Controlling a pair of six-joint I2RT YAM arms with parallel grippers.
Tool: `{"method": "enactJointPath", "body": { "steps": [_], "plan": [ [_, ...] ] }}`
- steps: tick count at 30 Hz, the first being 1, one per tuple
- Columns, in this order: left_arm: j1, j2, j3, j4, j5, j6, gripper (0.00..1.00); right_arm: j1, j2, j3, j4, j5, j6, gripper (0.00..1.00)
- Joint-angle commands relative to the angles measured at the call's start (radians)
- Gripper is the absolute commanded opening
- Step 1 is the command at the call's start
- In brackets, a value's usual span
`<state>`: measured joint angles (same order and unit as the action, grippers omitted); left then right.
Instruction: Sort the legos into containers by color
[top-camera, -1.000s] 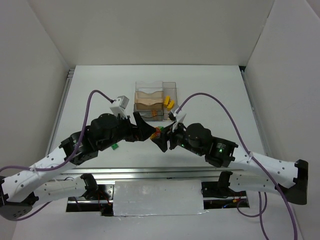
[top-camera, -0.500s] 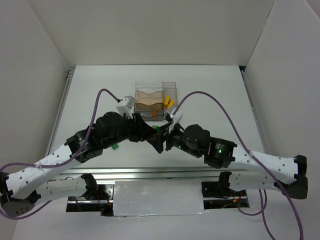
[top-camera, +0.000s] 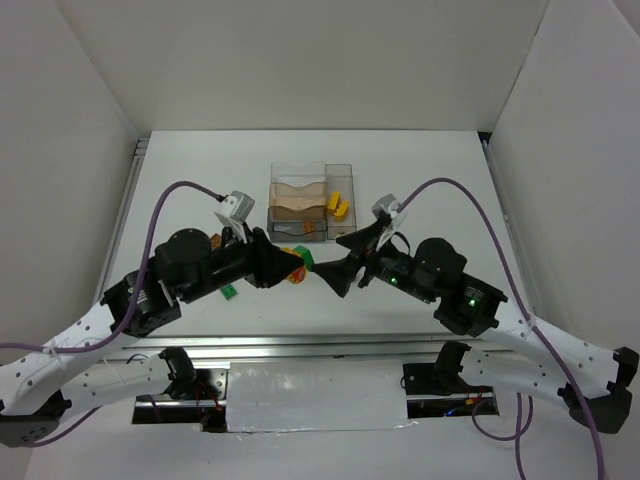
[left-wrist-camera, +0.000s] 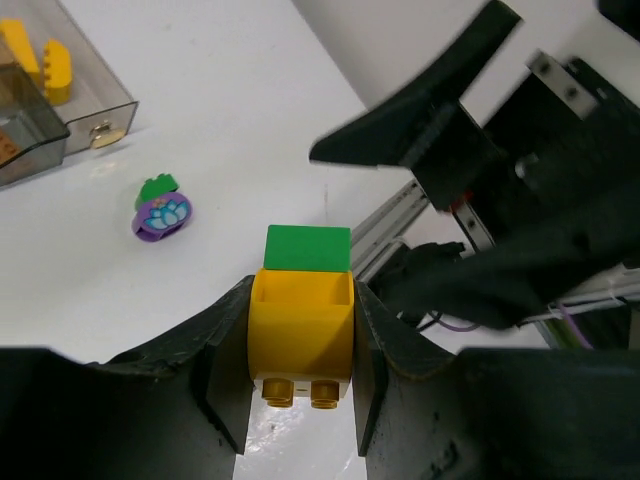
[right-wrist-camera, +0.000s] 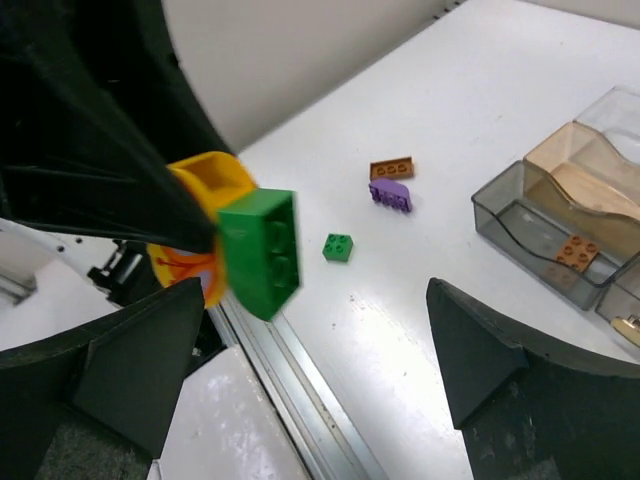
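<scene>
My left gripper (left-wrist-camera: 302, 305) is shut on a yellow lego (left-wrist-camera: 300, 330) that has a green lego (left-wrist-camera: 307, 248) stuck on its far end. The top view shows this stack (top-camera: 299, 261) held above the table between the two arms. My right gripper (right-wrist-camera: 310, 350) stands open and empty, facing the green lego (right-wrist-camera: 262, 250) from a short distance. In the top view the right gripper (top-camera: 342, 260) is just right of the stack. Beyond them sit the containers (top-camera: 310, 205), with yellow legos (top-camera: 337, 205) in the right bin. A rounded purple piece with a green top (left-wrist-camera: 162, 212) lies on the table.
A small green lego (right-wrist-camera: 337, 247), a brown lego (right-wrist-camera: 391, 169) and a purple lego (right-wrist-camera: 390, 194) lie loose on the table left of the containers (right-wrist-camera: 520, 215). An orange lego (right-wrist-camera: 577, 251) lies in the grey bin. The metal rail of the table's near edge (right-wrist-camera: 300, 390) runs below the grippers.
My left gripper has shut on the yellow and green stack. My right gripper has opened, let go of it and drawn back to the right.
</scene>
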<state>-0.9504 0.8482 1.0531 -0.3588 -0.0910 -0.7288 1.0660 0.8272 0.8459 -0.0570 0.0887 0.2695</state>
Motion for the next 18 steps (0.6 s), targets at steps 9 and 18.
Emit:
{"method": "enactJointPath", "body": {
  "steps": [9, 18],
  "plan": [
    [0.006, -0.166, -0.045, 0.241, 0.518, 0.284, 0.00, -0.132, 0.013, 0.122, 0.014, -0.748, 0.095, 0.99],
    [0.006, -0.156, -0.048, 0.241, 0.609, 0.285, 0.00, -0.129, 0.061, 0.163, 0.112, -0.886, 0.154, 0.94]
  ]
}}
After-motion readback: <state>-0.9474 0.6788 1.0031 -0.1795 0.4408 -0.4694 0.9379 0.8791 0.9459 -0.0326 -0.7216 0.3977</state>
